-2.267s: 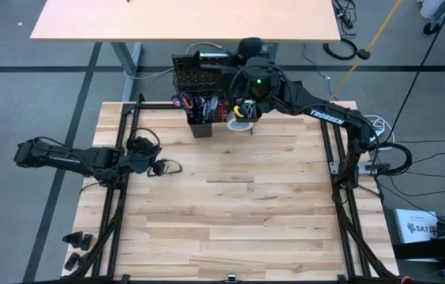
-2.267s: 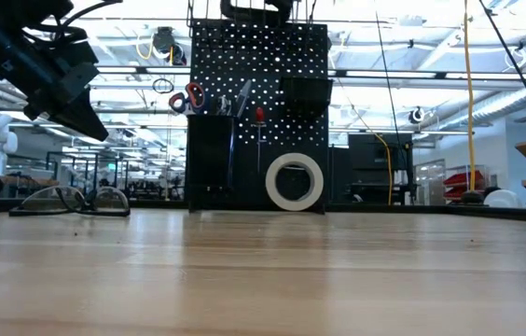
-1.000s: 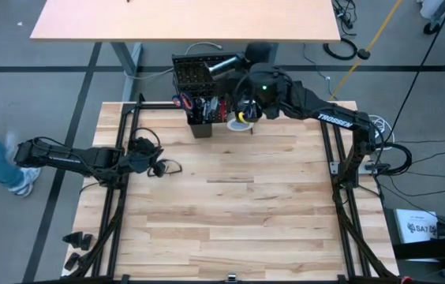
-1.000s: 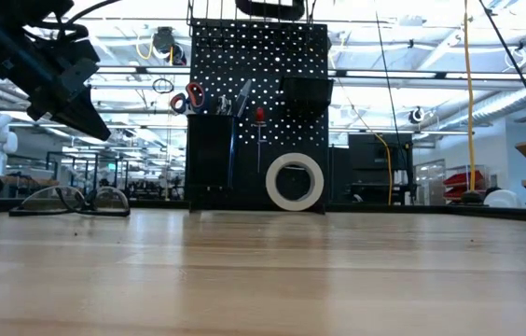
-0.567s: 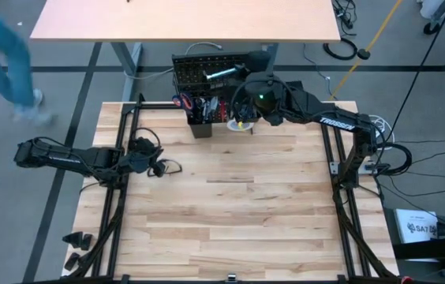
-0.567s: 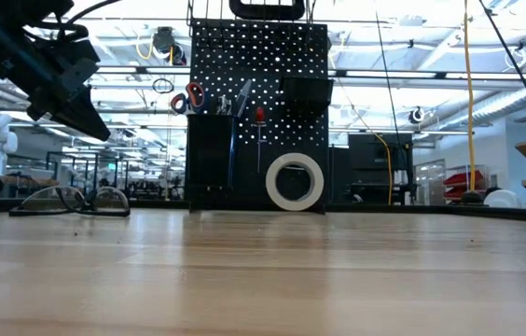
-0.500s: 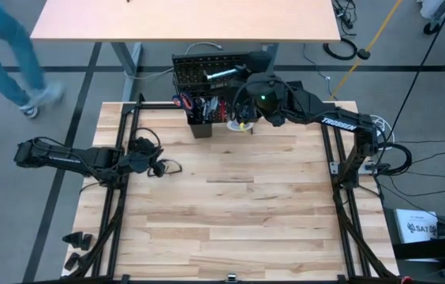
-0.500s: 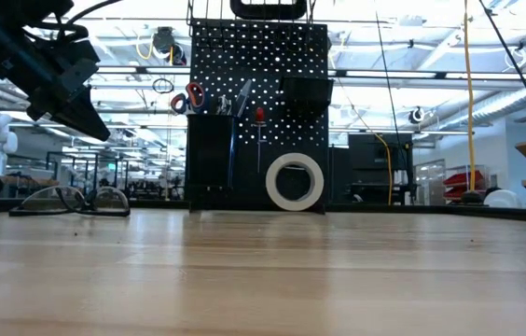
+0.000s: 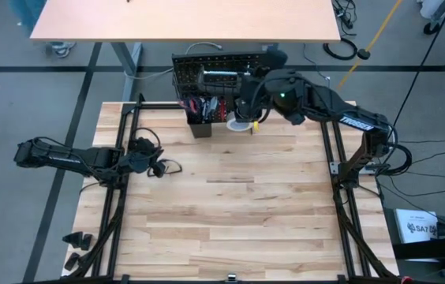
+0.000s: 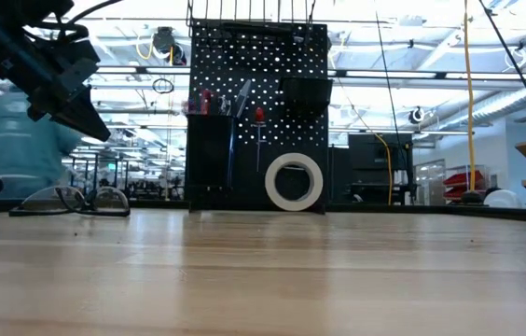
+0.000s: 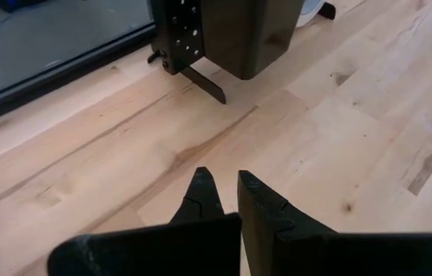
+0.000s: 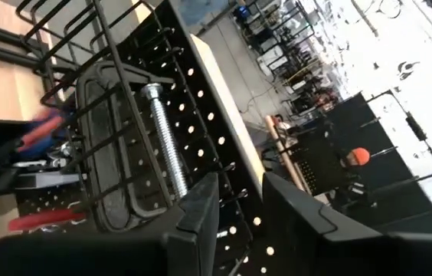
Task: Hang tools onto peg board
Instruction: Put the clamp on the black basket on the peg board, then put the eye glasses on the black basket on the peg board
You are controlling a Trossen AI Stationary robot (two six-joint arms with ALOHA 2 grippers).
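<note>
The black peg board (image 9: 195, 87) (image 10: 258, 112) stands at the table's far edge with red-handled scissors (image 10: 200, 98), a red screwdriver (image 10: 259, 117) and a white tape roll (image 10: 294, 181) at it. My right gripper (image 9: 244, 93) (image 12: 239, 184) is up at the board's top, part open beside the black C-clamp (image 12: 112, 146) (image 9: 216, 76). The clamp lies among the wires of a rack (image 12: 86, 46) there. My left gripper (image 9: 153, 166) (image 11: 225, 184) hangs shut over the table's left side, just above the safety glasses (image 10: 72, 201) lying on the wood. My right gripper has let go of the C-clamp, and the lower end of its silver screw (image 12: 176, 178) lies beside the two fingers. They come nearly level from the table's right side, and the clamp lies across the board's top among the rack wires.
A black bin (image 11: 243, 34) sits at the peg board's foot. The wood in the middle and near part of the table (image 9: 230, 221) is bare. A person in a teal top (image 10: 20, 140) passes in the room behind the left side.
My right gripper has drawn toward the table's right edge and rolled, leaving the clamp in the rack. The C-clamp has turned from a slant to lie level across the board's top and has left the low view's upper edge. The scissors on the board have shifted.
</note>
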